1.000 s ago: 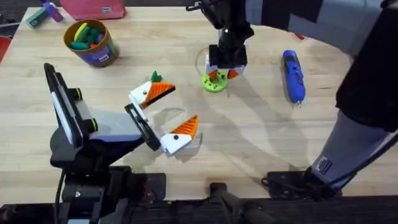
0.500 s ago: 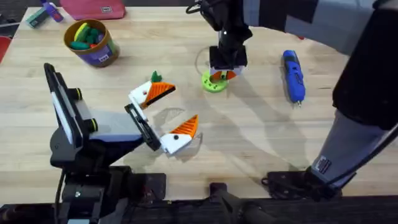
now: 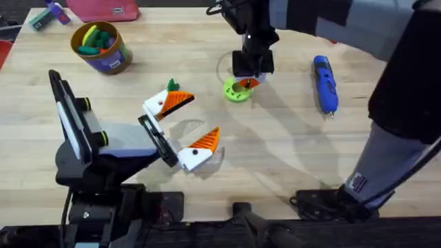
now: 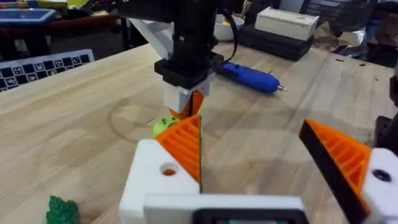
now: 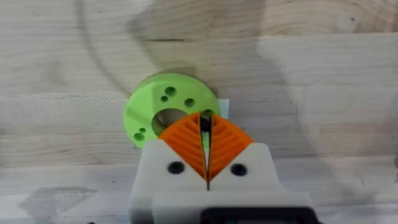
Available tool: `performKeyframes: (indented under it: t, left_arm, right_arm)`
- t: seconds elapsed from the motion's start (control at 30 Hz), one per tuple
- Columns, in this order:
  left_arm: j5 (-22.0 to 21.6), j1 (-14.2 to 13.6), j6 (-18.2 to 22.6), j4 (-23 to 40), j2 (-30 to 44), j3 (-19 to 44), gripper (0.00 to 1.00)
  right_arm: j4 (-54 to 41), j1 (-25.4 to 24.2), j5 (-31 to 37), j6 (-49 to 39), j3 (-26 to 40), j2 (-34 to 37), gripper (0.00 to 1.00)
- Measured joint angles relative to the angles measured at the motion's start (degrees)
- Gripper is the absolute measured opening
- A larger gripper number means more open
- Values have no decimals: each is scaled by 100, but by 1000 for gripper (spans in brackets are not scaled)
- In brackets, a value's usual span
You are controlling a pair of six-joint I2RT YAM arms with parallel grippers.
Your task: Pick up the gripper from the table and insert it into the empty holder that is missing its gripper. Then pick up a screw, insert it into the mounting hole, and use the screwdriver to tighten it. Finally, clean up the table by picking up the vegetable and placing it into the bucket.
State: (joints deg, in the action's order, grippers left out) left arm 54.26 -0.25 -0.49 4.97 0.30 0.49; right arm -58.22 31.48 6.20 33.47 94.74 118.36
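Over green disc [image 3: 237,92] rim, right claw [image 3: 245,83] pinched, bare tabletop [image 3: 275,148] around

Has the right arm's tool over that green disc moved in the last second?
Yes. The right tool closed its fingers and crept slightly toward the table's near side, over the green disc.

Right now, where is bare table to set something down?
Bare wood lies between the bucket and the right gripper, and toward the arms' bases below the screwdriver. It is crowded around the green disc and the open left gripper.
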Motion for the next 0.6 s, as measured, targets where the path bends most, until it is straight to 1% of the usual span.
performKeyframes:
  t: [0.33, 0.5, 0.6]
  left_arm:
    - [0, 0, 0, 0, 0, 0, 985]
    - [0, 0, 0, 0, 1, 0, 985]
    - [0, 0, 0, -1, 1, 0, 985]
  right_arm:
    - [-177, 2, -22, -2, 28, -51, 7]
    - [-795, 17, -22, -50, 404, -283, 6]
    - [-1113, 38, -21, -151, 851, -527, 6]
